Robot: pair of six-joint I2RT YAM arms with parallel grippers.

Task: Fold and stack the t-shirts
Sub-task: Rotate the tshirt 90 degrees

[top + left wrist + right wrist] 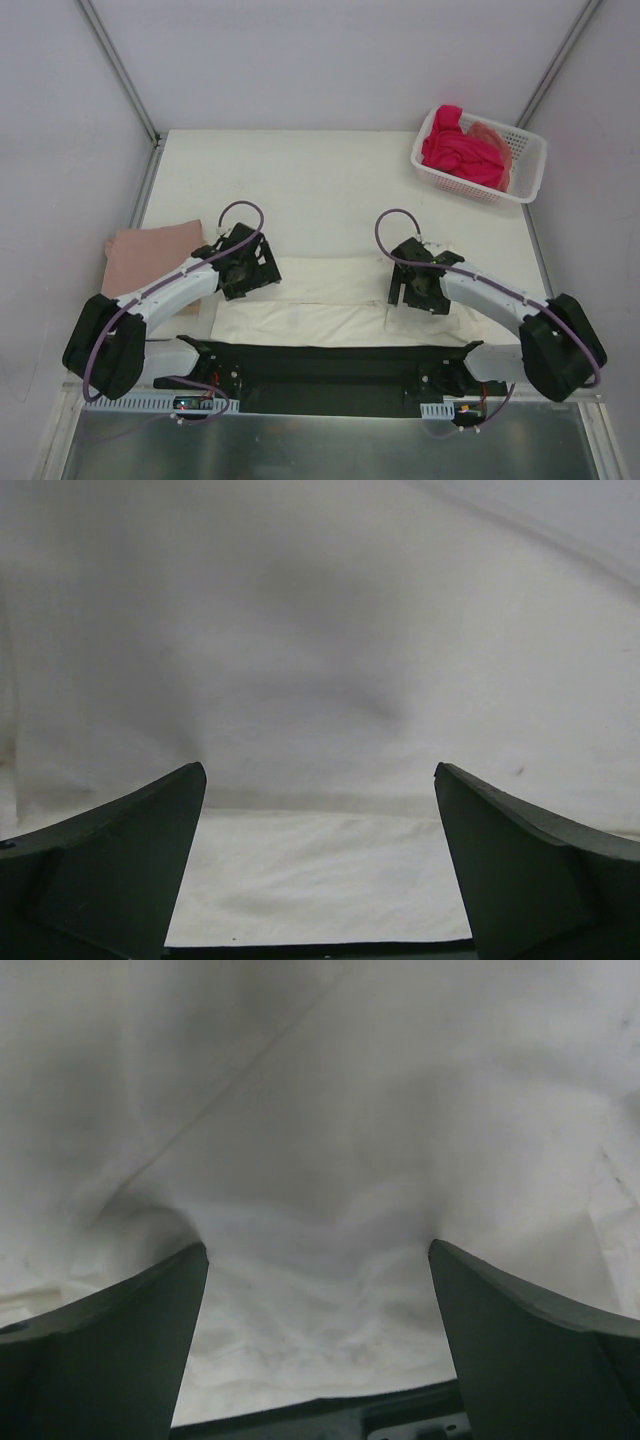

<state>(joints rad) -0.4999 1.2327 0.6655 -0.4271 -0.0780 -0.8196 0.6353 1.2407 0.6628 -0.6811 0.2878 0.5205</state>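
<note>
The cream-white t-shirt [325, 300] lies spread across the near middle of the table, partly folded into a long band. My left gripper [248, 268] is open right over its left end; cream cloth [320, 860] fills the gap between the fingers. My right gripper [415, 285] is open over its right end, with wrinkled cloth [320, 1310] between the fingers. A dusty pink t-shirt [150, 255] lies folded at the left edge, partly under my left arm. A magenta t-shirt [458, 150] and a peach one [497, 140] sit in the basket.
A white plastic lattice basket [530, 160] stands at the far right corner. A black bar [330, 365] of the arm mount runs along the near edge. Metal frame posts [120, 70] rise at the back corners.
</note>
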